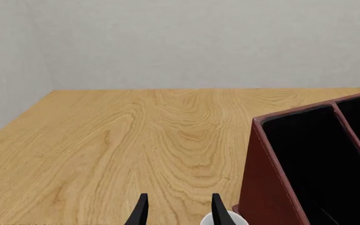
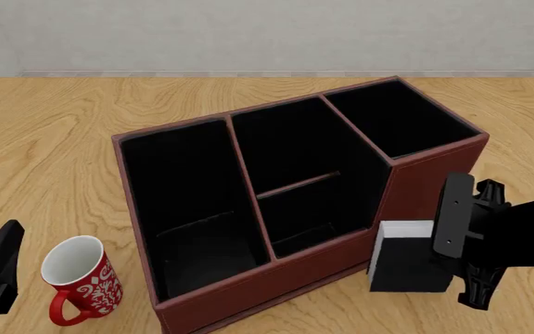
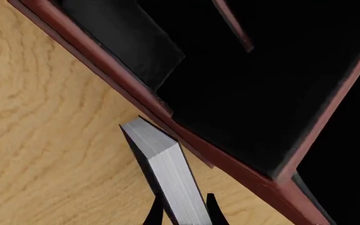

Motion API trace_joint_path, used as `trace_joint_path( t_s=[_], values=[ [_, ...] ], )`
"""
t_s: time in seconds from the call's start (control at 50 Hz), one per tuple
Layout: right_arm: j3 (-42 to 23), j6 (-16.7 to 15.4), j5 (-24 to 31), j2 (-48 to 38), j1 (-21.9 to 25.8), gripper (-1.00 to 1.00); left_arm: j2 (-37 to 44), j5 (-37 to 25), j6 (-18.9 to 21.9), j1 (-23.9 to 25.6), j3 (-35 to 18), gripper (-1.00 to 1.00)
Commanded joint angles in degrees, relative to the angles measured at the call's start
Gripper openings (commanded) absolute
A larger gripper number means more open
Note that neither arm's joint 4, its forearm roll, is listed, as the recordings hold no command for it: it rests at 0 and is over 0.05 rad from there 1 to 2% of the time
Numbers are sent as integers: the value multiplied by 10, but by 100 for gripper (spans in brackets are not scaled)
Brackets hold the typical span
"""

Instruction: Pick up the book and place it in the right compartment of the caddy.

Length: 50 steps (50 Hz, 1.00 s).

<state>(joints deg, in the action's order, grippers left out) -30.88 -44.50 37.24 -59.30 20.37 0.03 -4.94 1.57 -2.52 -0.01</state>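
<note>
Book [image 3: 170, 180]: upright on tabletop [image 2: 53, 132], just beside caddy [image 2: 416, 188] outer wall, below right compartment [image 2: 397, 118].
My right claw [image 3: 183, 206]: fingers straddle the book's pages, grasping it.
My left claw [image 1: 178, 211]: released, near mug [image 2: 77, 268].

Right arm's doing the work, left one's parked.

Right gripper [image 3: 182, 214] has its two black fingers pinched against both covers of the book [image 3: 170, 180], wrist reaching in low from the right side. Left gripper [image 1: 178, 211] hangs low at the left, fingers apart, gripping nothing.
</note>
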Motion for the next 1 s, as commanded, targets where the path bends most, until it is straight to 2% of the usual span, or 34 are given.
trace_joint_path(
  t_s=[0.02, 0.24, 0.26, 0.28, 0.36, 0.38, 0.48, 0.52, 0.64, 0.68, 0.7, 0.86, 1.0],
  values=[
    [-3, 50, 38, -20, 71, -100, 0, -3, -2, 0, 0, 100],
    [-10, 94, 72, -7, 110, -100, 0, -2, 0, -2, 0, 100],
    [-11, 100, 77, -5, 115, -100, 0, -3, -1, -2, 0, 100],
    [-14, 122, 84, -5, 135, -100, 0, -3, -1, -3, 0, 100],
    [-17, 141, 103, 6, 152, -100, 0, -3, -2, -2, 0, 100],
    [-19, 157, 108, 7, 166, -100, 0, -3, 0, -3, 0, 100],
    [-18, 180, 127, 20, 182, -100, 0, -3, -2, -3, 0, 100],
    [-20, 175, 132, 26, 175, -100, 0, -2, 1, -2, 0, 100],
    [-26, 191, 161, 45, 184, -100, 0, -2, -1, -3, 0, 100],
    [-27, 184, 168, 51, 175, -100, 0, -1, -1, -4, 0, 100],
    [-28, 195, 174, 53, 186, -100, 0, -1, -1, -4, 0, 100],
    [-34, 215, 196, 67, 200, -100, 0, 2, -2, -4, 0, 100],
    [-47, 208, 220, 83, 189, -100, 0, 4, -2, -5, 0, 100]
  ],
)
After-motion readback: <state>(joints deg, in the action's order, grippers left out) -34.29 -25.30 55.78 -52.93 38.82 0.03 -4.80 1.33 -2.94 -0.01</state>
